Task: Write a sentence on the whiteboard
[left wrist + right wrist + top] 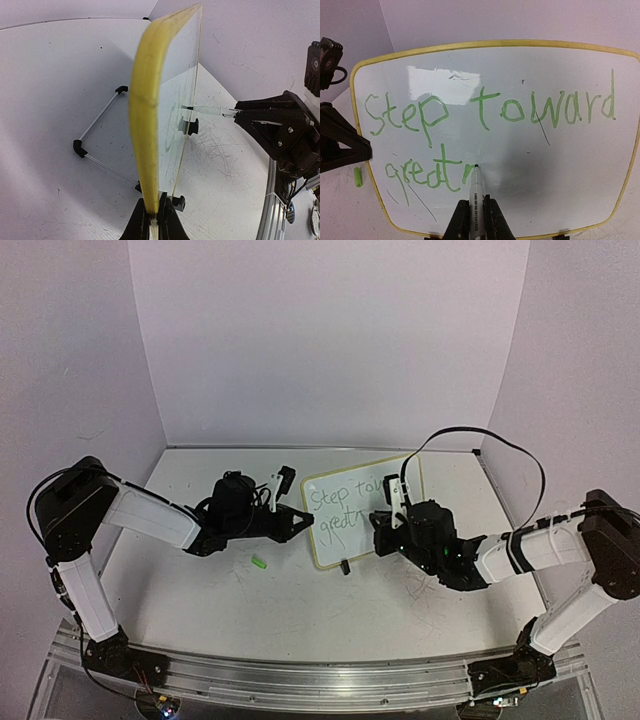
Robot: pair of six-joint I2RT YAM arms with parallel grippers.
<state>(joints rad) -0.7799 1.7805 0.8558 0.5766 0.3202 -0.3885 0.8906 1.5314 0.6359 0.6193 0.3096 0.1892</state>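
Clamping whiteboard [560, 170] rim, left claw [154, 212]; right claw [475, 210] holds marker [475, 187] at sentence [490, 112].

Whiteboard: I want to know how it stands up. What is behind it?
Behind the whiteboard, the left wrist view shows a thin wire stand with black corner caps resting on the table. Where the stand joins the board is covered by the board's edge.

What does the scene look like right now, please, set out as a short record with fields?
whiteboard: standing on the table, rim clamped by the left gripper
sentence: green, "Step toward" complete, second line reads "great" plus a started letter
marker: in the right gripper, tip on the board at the second line's end
small green object: on the table beside the board
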